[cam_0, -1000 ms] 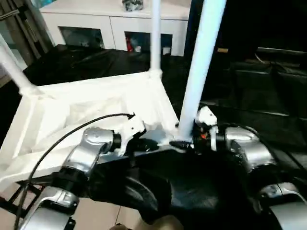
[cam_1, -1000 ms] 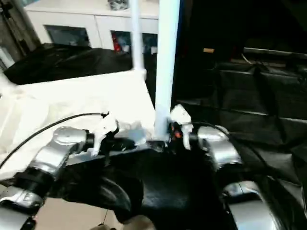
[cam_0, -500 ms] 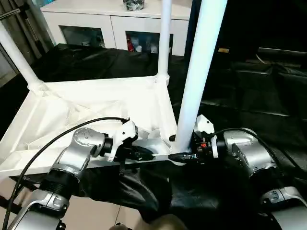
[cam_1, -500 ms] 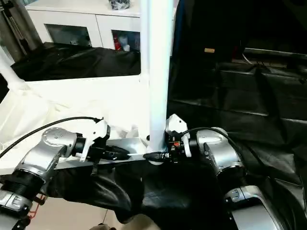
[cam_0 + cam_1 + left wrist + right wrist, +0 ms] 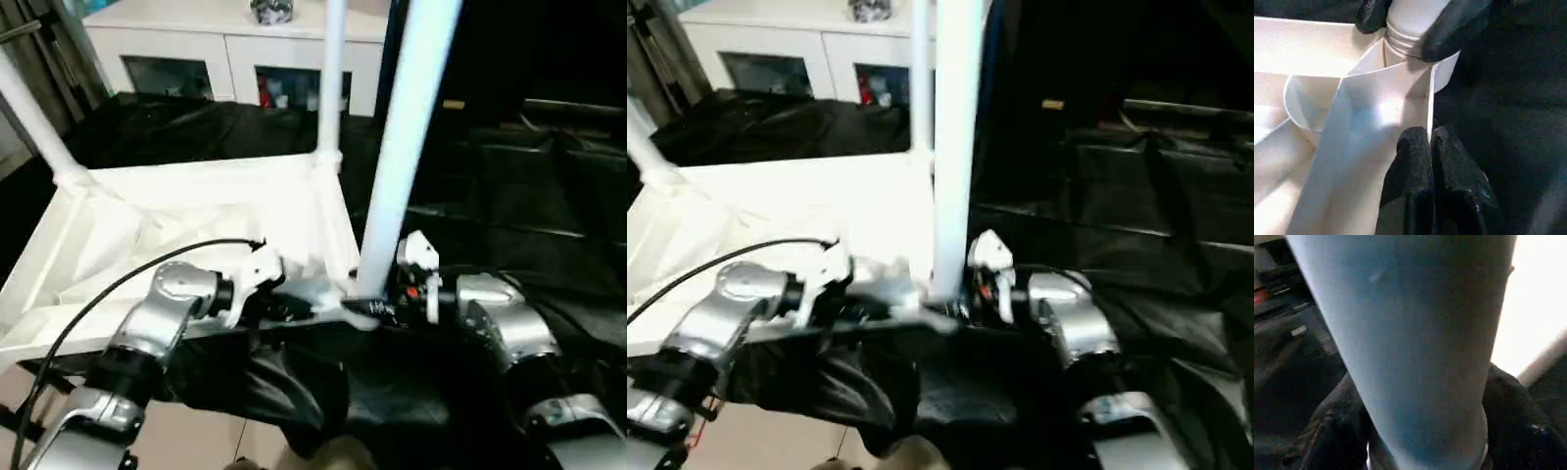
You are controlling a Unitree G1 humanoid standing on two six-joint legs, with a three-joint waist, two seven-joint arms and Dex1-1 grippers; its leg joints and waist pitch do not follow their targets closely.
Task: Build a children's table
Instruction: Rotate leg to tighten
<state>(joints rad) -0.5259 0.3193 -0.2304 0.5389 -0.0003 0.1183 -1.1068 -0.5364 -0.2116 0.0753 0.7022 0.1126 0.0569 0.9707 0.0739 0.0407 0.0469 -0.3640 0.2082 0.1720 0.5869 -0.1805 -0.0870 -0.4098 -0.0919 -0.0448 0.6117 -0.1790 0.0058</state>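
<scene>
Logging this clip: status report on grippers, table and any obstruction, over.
Left gripper shut on tabletop rim. Right gripper closed around near leg at its corner socket. Three legs standing upright. Black cloth underneath, nothing blocking.

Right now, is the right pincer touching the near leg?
Touching. In the left wrist view, the right pincer's fingers press both sides of the near leg, just above its socket.
</scene>
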